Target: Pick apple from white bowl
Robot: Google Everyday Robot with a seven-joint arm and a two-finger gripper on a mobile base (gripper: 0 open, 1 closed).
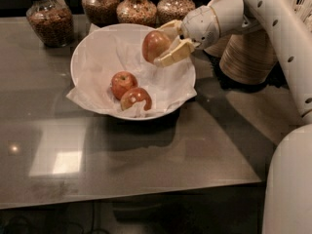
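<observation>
My gripper (163, 44) is shut on the apple (154, 45), a large pale red-orange one, and holds it in the air above the right half of the white bowl (92, 45). The yellowish fingers (174, 53) clasp the apple from above and below. The bowl is wide and round, lined with crinkled white paper whose edges stick out. Two smaller, deeper-red apples (123, 84) (136, 98) lie in the bottom of the bowl, left of and below the held apple.
Several glass jars of brown food (48, 14) (137, 9) stand along the back of the dark table. A stack of tan disposable bowls (248, 52) stands right of the white bowl, behind my arm. My white arm (287, 38) fills the right side.
</observation>
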